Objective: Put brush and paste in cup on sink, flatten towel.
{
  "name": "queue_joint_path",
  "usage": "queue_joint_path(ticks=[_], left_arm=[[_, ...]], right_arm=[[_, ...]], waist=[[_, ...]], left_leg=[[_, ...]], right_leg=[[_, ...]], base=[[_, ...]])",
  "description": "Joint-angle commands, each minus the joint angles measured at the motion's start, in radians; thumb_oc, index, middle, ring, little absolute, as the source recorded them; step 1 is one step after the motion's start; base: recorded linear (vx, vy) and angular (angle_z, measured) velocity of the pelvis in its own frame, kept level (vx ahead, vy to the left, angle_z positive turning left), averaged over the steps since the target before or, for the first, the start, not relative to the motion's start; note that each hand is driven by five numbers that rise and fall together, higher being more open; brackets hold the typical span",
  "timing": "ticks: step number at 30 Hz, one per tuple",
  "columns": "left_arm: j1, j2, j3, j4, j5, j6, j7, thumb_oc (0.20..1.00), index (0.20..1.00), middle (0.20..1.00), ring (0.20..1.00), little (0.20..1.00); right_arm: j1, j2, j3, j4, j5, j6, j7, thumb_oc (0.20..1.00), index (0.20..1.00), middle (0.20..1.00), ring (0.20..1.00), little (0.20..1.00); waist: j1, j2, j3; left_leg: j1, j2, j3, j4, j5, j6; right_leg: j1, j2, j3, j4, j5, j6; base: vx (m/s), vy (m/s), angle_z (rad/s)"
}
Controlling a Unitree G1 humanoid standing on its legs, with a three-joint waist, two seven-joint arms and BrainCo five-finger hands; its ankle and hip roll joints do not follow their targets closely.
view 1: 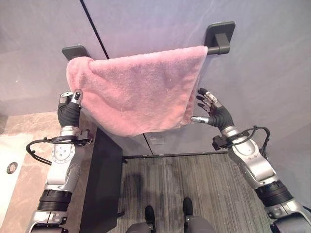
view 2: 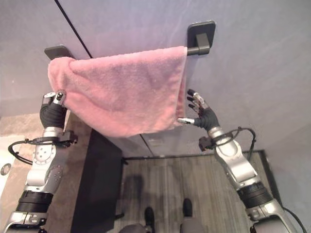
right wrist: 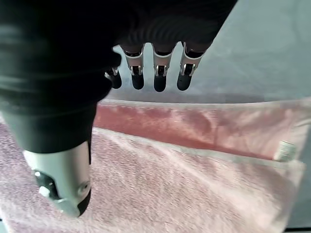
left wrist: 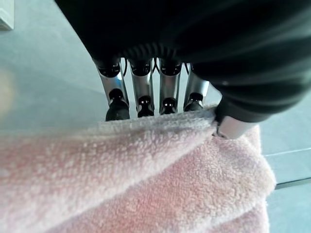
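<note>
Towel: a pink towel (view 1: 138,92) hangs over a dark rail on the grey wall, up in front of the robot. It is bunched and thick at its left end, and its lower edge runs at a slant, dipping to a low point near the middle before rising toward the right.
Rail: the bar itself is covered by the cloth; its two dark brackets show, the left bracket (view 1: 74,51) just above the bunched end and the right bracket (view 1: 220,35) with a short bare piece of bar beside the towel's right edge.
Left hand: the left hand (view 1: 69,108) is raised at the towel's left edge, just under the bunched end. In the left wrist view its fingers (left wrist: 143,94) lie behind a fold of the pink cloth and the thumb (left wrist: 232,127) presses into the fold from the front, so the hand pinches the towel's edge.
Right hand: the right hand (view 1: 210,109) is raised just beside the towel's right edge, low on that side. Its fingers (right wrist: 158,73) are straight and spread, the thumb pointing at the cloth, and nothing is gripped. The right wrist view shows the towel's doubled layers and a small white tag (right wrist: 285,151) at the hem.
Surroundings: a dark cabinet side (view 1: 104,179) stands below the towel, with a beige counter (view 1: 29,160) to its left and striped grey floor (view 1: 194,179) to its right.
</note>
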Motion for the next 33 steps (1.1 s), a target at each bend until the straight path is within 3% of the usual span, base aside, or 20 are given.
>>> queue_joint_path(ticks=[1,9,33], left_arm=[[-0.041,0.058,-0.002,-0.019,-0.020,-0.039,-0.009,0.200,0.200,0.200,0.200,0.200],[-0.046,0.066,-0.025,-0.038,-0.031,-0.028,-0.027,0.200,0.200,0.200,0.200,0.200],[-0.058,0.066,-0.055,-0.058,-0.057,-0.032,-0.043,0.200,0.200,0.200,0.200,0.200]], right_arm=[[-0.059,0.009,0.024,-0.030,-0.021,-0.021,-0.033,1.000,1.000,1.000,1.000,1.000],[-0.074,0.001,0.043,0.034,-0.057,0.019,-0.035,1.000,1.000,1.000,1.000,1.000],[-0.184,0.011,0.114,0.106,-0.044,0.032,-0.033,1.000,1.000,1.000,1.000,1.000]], waist=[[0.013,-0.094,-0.046],[0.025,-0.094,-0.042],[0.049,-0.079,-0.024]], left_leg=[[0.058,-0.072,0.018,0.066,-0.085,0.002],[0.039,-0.074,0.007,0.067,-0.080,0.002],[0.009,-0.079,-0.008,0.062,-0.071,0.001]], right_leg=[[0.016,-0.083,0.078,-0.093,0.062,0.085],[0.005,-0.087,0.073,-0.093,0.063,0.084],[-0.024,-0.095,0.063,-0.093,0.066,0.082]], base=[[0.00,0.000,0.00],[0.00,-0.001,0.02],[0.00,0.000,0.02]])
